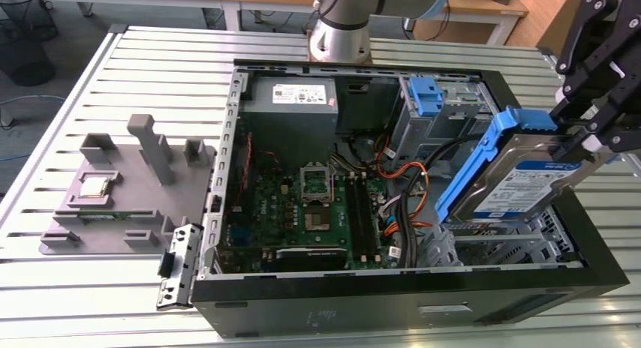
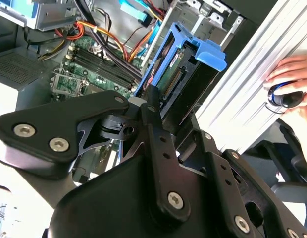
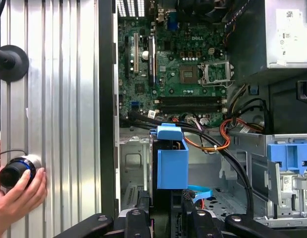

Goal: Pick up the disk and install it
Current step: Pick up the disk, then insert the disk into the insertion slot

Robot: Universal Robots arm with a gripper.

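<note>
Since the disk [image 1: 521,184] hangs tilted at the exterior view's right, above the open computer case [image 1: 401,282], fingers [image 2: 152,111] clamped on its end, I'd judge it dense, rigid and shock-sensitive: hold the metal sides, not the flexy blue bracket [image 1: 469,166].

Cables [image 3: 213,144] cross the drive cage [image 3: 135,168] (black, orange).

I have the exterior view set high beyond one long side of the computer case [image 1: 401,307], angled down, far enough back to hold the whole case. The first wrist view looks almost straight down into the case from close above; the second wrist view slants in nearer still. All three share the case's motherboard [image 1: 296,209] and the disk [image 1: 526,175].
</note>
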